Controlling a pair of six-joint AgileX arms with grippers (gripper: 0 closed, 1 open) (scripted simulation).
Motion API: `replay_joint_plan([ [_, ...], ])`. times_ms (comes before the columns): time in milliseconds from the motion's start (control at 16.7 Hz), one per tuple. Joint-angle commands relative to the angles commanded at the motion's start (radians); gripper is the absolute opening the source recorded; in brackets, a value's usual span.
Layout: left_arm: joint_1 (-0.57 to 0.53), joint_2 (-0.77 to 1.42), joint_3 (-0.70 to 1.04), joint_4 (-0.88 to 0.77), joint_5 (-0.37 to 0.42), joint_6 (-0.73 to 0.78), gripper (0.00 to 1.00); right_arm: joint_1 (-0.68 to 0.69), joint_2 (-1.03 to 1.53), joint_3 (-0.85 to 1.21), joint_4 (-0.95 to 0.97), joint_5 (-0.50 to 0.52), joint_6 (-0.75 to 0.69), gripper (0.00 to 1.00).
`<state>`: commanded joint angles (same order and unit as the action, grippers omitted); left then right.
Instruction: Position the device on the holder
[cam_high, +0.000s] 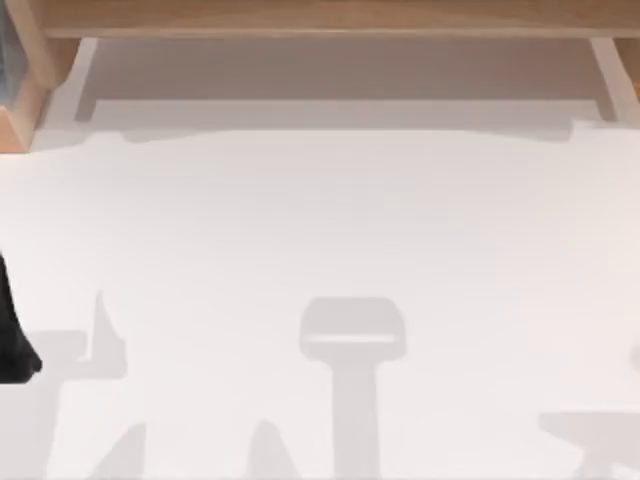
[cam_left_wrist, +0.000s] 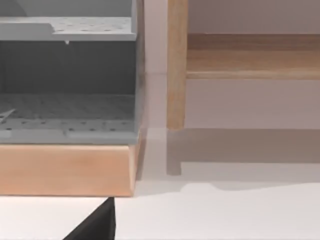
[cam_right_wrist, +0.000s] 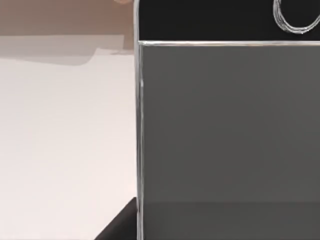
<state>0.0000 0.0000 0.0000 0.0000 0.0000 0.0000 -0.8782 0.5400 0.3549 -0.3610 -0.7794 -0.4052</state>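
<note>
surface: white table (cam_high: 320, 230) | edge: wooden frame (cam_high: 320, 15) along far side | shadows on top

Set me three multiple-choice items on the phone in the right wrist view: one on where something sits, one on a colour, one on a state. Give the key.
1. Where is the device's round home button?
A. In the middle of the screen
B. In the black bezel
C. On the silver rim

2. What colour is the screen?
A. Dark grey
B. Red
C. White

3. What state is the screen in?
A. Showing a photo
B. Cracked across
C. Blank

Key:
1. B, the ring sits inside the black bezel, beyond the screen's edge.
2. A, the panel is an even dark grey.
3. C, no picture, text or crack shows on it.
</note>
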Motion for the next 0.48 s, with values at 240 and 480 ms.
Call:
replay_joint_plan([
  [240, 0.000, 0.000, 0.000, 0.000, 0.000, 0.000, 1.00, -0.015, -0.022, -0.015, 0.019, -0.024, 0.001, 0.00],
  [480, 0.000, 0.000, 0.000, 0.000, 0.000, 0.000, 1.00, -0.010, -0.018, -0.012, 0.018, -0.022, 0.004, 0.00],
])
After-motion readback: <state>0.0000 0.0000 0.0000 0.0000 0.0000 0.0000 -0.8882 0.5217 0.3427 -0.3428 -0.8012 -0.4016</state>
